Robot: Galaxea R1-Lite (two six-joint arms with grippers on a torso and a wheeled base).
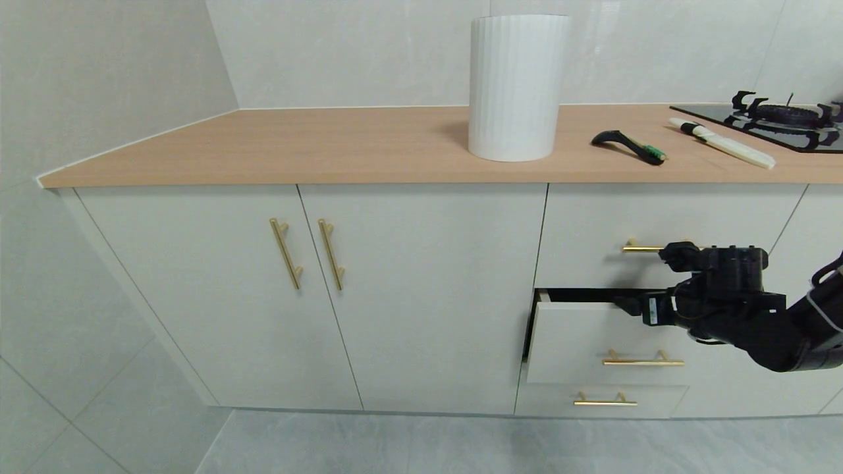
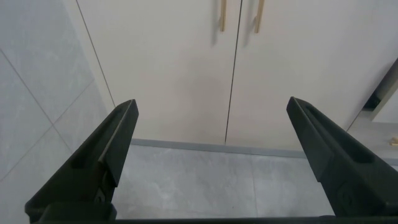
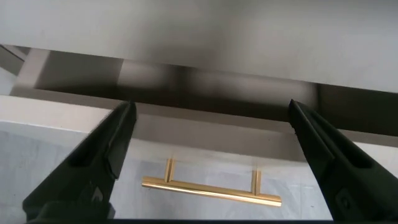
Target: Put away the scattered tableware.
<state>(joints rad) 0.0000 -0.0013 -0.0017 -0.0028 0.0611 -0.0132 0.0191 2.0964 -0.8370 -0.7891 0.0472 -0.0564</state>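
With both the right gripper (image 3: 211, 111) and left gripper (image 2: 211, 107) gaping wide, we are judging the black-handled, green-tipped utensil (image 1: 629, 146) light and stiff, best pinched across its handle.

Lighting: bright, even, diffuse. Shadows: soft, left of white ribbed container (image 1: 514, 85) on countertop (image 1: 296, 148); deep inside open drawer (image 1: 579, 329). Glare: faint sheen on wall tiles (image 1: 665, 46). Edges: wide-angle bowing, head view.
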